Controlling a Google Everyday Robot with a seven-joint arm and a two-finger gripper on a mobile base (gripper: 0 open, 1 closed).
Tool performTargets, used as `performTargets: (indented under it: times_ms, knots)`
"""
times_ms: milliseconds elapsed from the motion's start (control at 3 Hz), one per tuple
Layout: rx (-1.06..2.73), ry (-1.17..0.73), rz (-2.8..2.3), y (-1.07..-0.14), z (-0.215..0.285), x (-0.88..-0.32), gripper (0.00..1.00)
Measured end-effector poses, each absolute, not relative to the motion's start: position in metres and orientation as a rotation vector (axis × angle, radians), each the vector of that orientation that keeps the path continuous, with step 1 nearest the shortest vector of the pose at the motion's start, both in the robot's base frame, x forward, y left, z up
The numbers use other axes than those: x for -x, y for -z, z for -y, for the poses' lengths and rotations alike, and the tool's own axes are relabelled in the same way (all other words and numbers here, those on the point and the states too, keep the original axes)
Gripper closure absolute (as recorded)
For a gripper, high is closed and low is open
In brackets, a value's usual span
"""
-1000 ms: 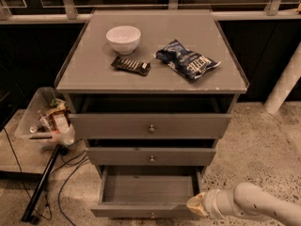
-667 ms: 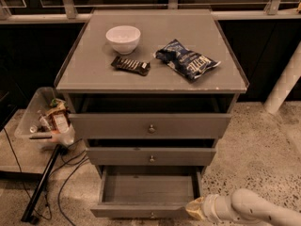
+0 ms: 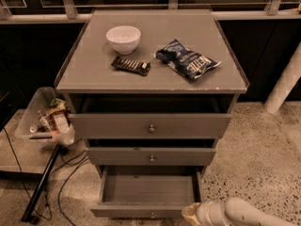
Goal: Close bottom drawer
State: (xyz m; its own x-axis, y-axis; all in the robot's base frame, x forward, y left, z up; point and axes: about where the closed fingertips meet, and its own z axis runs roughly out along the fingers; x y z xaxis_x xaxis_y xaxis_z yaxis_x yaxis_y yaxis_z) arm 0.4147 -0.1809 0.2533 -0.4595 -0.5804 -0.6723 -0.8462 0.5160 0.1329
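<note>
The bottom drawer (image 3: 149, 190) is the lowest of three grey drawers and stands pulled out, its plain grey board showing. Its shallow front panel (image 3: 122, 211) with a small round knob (image 3: 151, 215) lies near the bottom edge of the camera view. My gripper (image 3: 190, 214) is at the bottom of the view, at the right end of that front panel, on or just beside its corner. The white arm (image 3: 244, 213) runs off to the lower right. The middle drawer (image 3: 151, 156) sits above, nearly shut.
The top drawer (image 3: 150, 125) is slightly out. On the cabinet top lie a white bowl (image 3: 123, 38), a dark snack bar (image 3: 130, 65) and a blue chip bag (image 3: 187, 60). A plastic bin (image 3: 46, 121), cables and a black pole (image 3: 41, 185) are at the left. A white post (image 3: 284, 86) stands at the right.
My gripper has moved slightly down and to the left, closer to the right end of the bottom drawer's front. The drawer looks as far out as before.
</note>
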Motion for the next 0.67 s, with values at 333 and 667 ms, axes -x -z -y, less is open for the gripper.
performTargets:
  times_ms: [333, 667]
  knots:
    - [1.188, -0.624, -2.203, -0.24, 0.17, -0.408, 1.0]
    - [1.207, -0.639, -2.222, -0.211, 0.162, -0.404, 1.0]
